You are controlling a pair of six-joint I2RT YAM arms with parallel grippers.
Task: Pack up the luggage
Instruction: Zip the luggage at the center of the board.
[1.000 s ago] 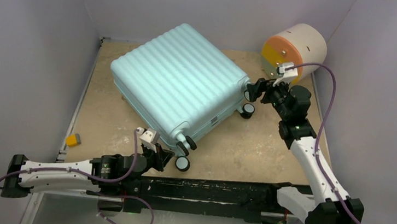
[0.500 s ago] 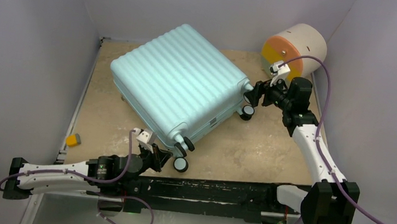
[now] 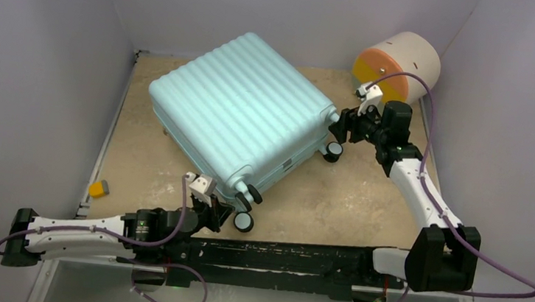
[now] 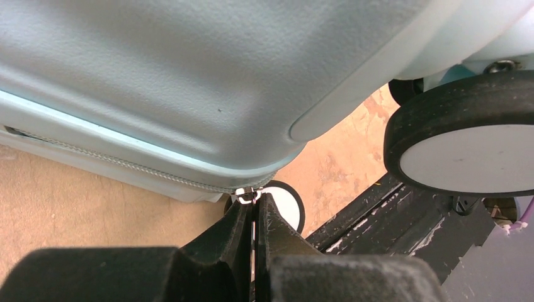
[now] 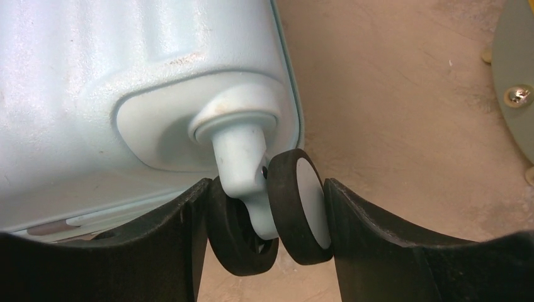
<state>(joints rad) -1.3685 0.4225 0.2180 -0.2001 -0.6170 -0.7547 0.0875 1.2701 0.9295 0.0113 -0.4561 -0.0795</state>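
Finding the luggage (image 3: 242, 111), pale teal and hard-shelled, lying closed and flat in the middle of the counter (image 3: 364, 197). Seeing its ribbed shell facing up and its body turned at an angle to the walls, with the wheeled end pointing toward the near right side.

Reaching in low from the left with the left end effector (image 3: 220, 207), at the near corner of the luggage, just beside the near wheel (image 3: 245, 221). Holding the fingers (image 4: 239, 226) pressed fully together, with only a thin slit between them. Pinching at the tips a small metal zipper pull (image 4: 247, 195), right where the zipper (image 4: 126, 165) is running under the edge of the shell.

Stretching across from the right with the right end effector (image 5: 267, 198), at the right corner of the luggage. Standing with the two black fingers (image 5: 371, 245) spread about as wide as the twin caster (image 5: 302, 214), one on each side of it, both lying very close against the black wheels. Not being able to tell whether pressing on the wheels already or only lying beside them.

Noticing behind this arm, at the far right of the counter, a round cream cylinder (image 3: 406, 61) lying on its side and showing an orange and yellow front. Noticing also a small orange object (image 3: 99, 189) at the left edge of the counter, well apart from the luggage.
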